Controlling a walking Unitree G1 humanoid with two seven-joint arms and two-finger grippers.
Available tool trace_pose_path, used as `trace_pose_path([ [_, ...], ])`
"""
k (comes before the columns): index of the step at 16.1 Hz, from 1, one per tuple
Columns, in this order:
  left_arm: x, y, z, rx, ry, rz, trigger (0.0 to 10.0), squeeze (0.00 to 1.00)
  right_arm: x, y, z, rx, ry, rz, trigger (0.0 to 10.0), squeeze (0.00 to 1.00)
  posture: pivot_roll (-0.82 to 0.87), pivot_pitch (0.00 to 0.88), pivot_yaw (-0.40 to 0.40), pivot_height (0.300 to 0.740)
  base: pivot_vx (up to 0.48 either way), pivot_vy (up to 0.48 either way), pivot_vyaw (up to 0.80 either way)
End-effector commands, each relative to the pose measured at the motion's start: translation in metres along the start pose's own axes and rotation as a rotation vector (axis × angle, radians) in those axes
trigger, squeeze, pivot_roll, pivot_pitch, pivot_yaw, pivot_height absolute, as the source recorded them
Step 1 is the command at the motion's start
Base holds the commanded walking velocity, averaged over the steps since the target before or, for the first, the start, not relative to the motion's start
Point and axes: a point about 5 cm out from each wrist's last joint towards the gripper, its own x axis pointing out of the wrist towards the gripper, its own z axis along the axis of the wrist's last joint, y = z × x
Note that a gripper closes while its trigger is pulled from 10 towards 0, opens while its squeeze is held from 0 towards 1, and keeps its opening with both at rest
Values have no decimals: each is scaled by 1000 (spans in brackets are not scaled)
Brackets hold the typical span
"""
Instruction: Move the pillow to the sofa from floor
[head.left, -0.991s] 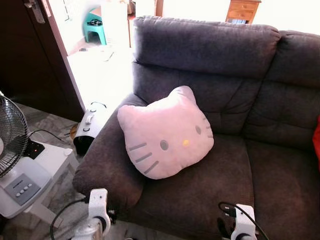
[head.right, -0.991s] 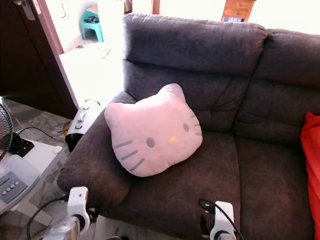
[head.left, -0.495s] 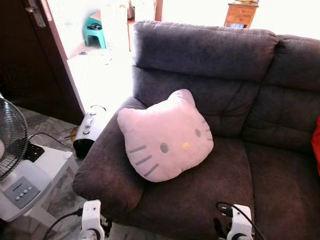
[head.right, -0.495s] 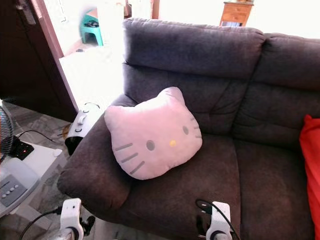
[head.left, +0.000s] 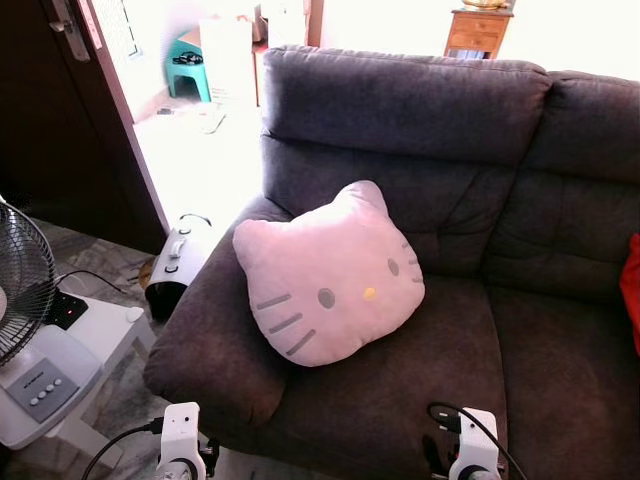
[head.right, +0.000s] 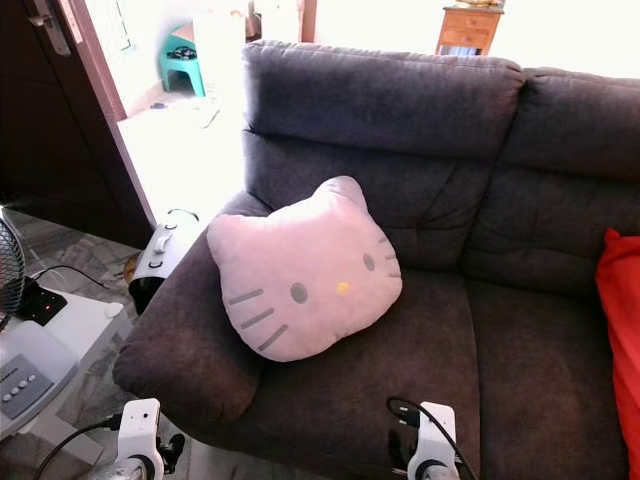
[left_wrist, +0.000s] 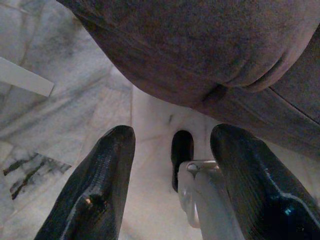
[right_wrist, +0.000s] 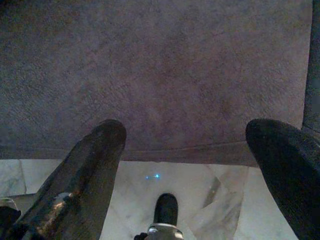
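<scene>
One pink cat-face plush pillow (head.left: 330, 275) is what I am after, and from my seat it already lies on the dark grey fabric sofa (head.left: 420, 110), propped at the left end of the seat, leaning on the left armrest (head.left: 215, 330) and against the backrest, its wider axis running across the seat with the ears tilted up and back. Both arms hang low by the sofa's front edge: the left gripper (left_wrist: 172, 187) has its fingers (left_wrist: 97, 190) spread apart with nothing between them, pointing down at the pale marble floor (left_wrist: 65, 105) beneath the armrest; the right gripper (right_wrist: 187, 175) is likewise released and empty, looking down past the seat's front edge. The pillow lies forward and above both, nearer my left arm. I judge the task done, with only backing off left. Room is tight on the left, where a white fan (head.left: 20, 330) stands near the armrest; the seat's right end holds a red cushion (head.right: 620, 320).
</scene>
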Motion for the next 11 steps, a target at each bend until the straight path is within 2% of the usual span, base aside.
trace_pose_path([
  [1, -2, 3, -7, -1, 23, 13, 10000, 0, -1, 4, -6, 13, 23, 5, 10000, 0, 129, 46, -26, 740, 0, 0, 0],
  [3, -1, 3, -6, -1, 20, 12, 10000, 0, -1, 5, -7, 54, 25, 14, 10000, 0, 128, 53, -27, 740, 0, 0, -741],
  [4, -1, 3, -5, -1, 18, 10, 10000, 0, -1, 5, -6, 19, 20, 12, 10000, 0, 128, 55, -27, 740, 0, 0, -781],
  [5, -1, 3, -5, 3, 15, 9, 10000, 0, -1, 5, -5, 5, 19, 11, 10000, 0, 128, 56, -28, 740, 0, 0, 0],
  [11, -1, 1, -4, 0, 14, 5, 10000, 0, -1, 7, -9, -2, 33, 17, 10000, 0, 130, 68, -31, 740, 0, -278, 0],
])
